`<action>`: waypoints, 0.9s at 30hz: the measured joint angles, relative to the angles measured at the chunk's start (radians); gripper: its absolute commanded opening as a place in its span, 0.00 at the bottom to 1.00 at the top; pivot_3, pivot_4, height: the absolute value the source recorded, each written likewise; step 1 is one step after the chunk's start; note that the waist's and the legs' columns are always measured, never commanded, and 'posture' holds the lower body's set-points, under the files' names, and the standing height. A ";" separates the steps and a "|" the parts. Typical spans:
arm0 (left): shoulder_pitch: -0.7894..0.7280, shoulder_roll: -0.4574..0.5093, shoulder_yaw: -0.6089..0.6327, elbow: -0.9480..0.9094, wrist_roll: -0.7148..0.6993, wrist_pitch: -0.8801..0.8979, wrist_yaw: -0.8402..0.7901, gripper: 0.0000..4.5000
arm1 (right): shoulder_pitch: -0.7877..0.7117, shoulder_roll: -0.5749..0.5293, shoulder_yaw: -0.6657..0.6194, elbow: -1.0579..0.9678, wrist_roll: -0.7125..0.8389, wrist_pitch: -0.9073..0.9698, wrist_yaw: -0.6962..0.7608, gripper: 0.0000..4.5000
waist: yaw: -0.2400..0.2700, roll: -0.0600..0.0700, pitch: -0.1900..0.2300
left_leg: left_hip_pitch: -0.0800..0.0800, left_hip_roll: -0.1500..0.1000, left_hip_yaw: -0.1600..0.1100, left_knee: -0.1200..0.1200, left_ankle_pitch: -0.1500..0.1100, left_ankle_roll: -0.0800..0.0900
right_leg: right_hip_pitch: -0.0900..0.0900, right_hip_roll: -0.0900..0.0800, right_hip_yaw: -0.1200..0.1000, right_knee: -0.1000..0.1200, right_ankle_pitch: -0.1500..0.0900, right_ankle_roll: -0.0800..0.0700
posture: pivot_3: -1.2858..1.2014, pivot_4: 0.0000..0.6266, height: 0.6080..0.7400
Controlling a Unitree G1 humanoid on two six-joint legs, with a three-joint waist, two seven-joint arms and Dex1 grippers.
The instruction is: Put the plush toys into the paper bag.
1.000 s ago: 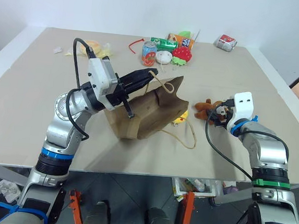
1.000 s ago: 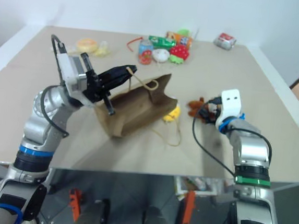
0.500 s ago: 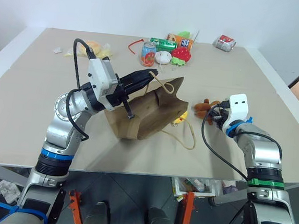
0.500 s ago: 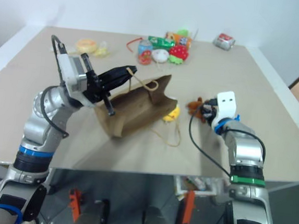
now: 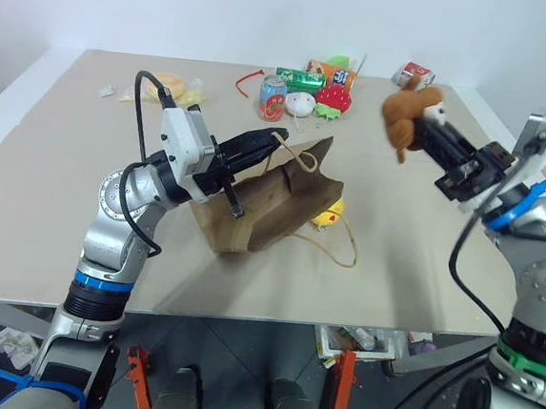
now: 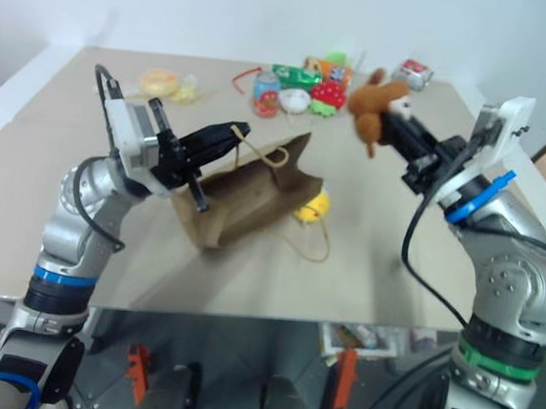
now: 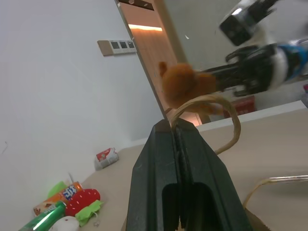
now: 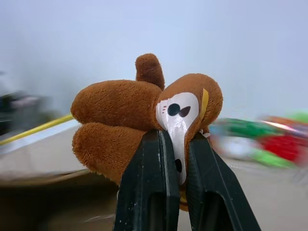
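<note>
Table point(image 5: 62, 205), paper bag point(image 5: 263, 204), monkey point(image 5: 410, 116) in right gripper point(image 5: 431, 123)

No legible text in any view. Red can point(image 5: 272, 97), upper centre of frame on the desk point(image 5: 58, 147): label print shows, unreadable. Green bottle point(image 5: 298, 77) and orange packet point(image 5: 334, 74) beside it: markings too small to make out. Red-and-white packet point(image 5: 413, 74), upper right: print unreadable. Wall plate point(image 7: 118, 46), upper left of the left wrist view: no lettering discernible.
</note>
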State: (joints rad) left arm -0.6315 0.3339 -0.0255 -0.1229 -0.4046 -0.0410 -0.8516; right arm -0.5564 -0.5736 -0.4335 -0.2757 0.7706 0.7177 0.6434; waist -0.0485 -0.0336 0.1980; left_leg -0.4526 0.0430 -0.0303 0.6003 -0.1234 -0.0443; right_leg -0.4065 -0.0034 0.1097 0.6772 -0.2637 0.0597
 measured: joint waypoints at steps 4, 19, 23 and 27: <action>0.000 -0.001 0.000 0.006 0.000 -0.001 -0.003 0.00 | 0.100 -0.009 0.049 -0.083 0.072 0.047 0.071 0.01 | 0.000 0.000 0.000 | 0.000 0.000 0.002 0.002 0.000 0.000 | 0.000 -0.001 0.001 0.000 0.002 0.000 | 0.52 0.24 1.00; 0.000 -0.002 0.000 0.006 0.002 -0.001 -0.008 0.00 | 0.149 -0.005 0.207 -0.115 0.069 0.046 0.094 0.01 | 0.000 0.000 0.000 | 0.000 0.000 0.002 0.002 0.003 0.001 | -0.001 0.000 0.001 0.000 0.004 -0.001 | 0.52 0.24 1.00; -0.001 -0.004 0.000 0.009 0.003 -0.002 -0.009 0.00 | 0.148 0.025 0.323 -0.114 0.007 0.029 0.089 0.01 | 0.000 0.000 0.000 | 0.000 0.000 0.002 0.002 0.003 0.001 | -0.001 0.000 0.001 0.000 0.004 -0.002 | 0.52 0.24 1.00; -0.001 -0.006 0.000 0.016 0.003 -0.002 -0.010 0.00 | 0.129 0.055 0.373 -0.111 -0.021 0.017 0.084 0.01 | 0.000 0.000 0.000 | 0.000 0.001 0.002 0.002 0.003 0.001 | -0.001 0.000 0.001 0.000 0.004 -0.002 | 0.52 0.24 1.00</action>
State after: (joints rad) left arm -0.6328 0.3278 -0.0258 -0.1066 -0.4020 -0.0428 -0.8615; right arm -0.4270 -0.5183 -0.0601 -0.3863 0.7493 0.7347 0.7277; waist -0.0485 -0.0334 0.1982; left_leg -0.4530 0.0435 -0.0281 0.6024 -0.1205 -0.0431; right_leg -0.4073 -0.0035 0.1106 0.6768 -0.2598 0.0577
